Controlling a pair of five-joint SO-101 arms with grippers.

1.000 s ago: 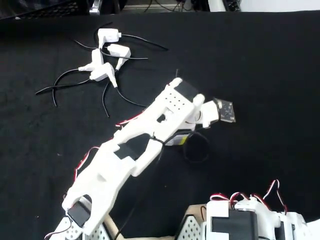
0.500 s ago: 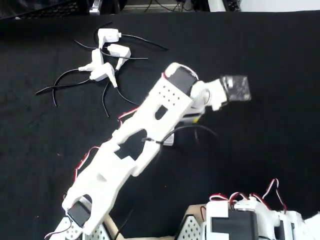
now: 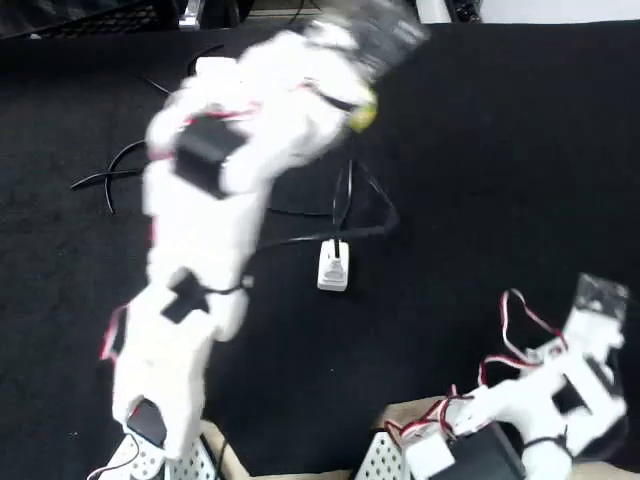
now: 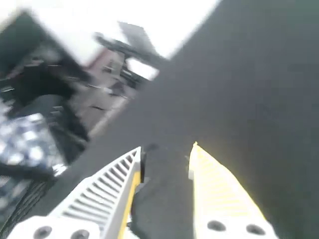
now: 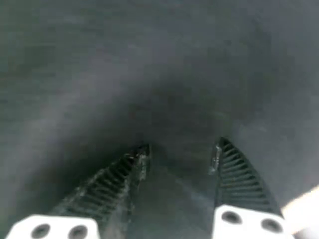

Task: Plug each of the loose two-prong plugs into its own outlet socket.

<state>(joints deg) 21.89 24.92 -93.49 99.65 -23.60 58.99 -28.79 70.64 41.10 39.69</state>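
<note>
Black cloth covers the table point(image 3: 500, 150); one white plug point(image 3: 333, 267) lies loose near its middle. Left gripper point(image 4: 167, 149) hangs part open up high, right gripper point(image 5: 182, 147) likewise, low over the cloth.

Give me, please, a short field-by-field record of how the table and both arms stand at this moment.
surface: black table
plug: white plug lying loose near the table's middle, held by no claw
cable: black cable looping on the table beyond the plug
left claw: part open, raised over the table toward its far edge
right claw: part open, above bare table
</note>
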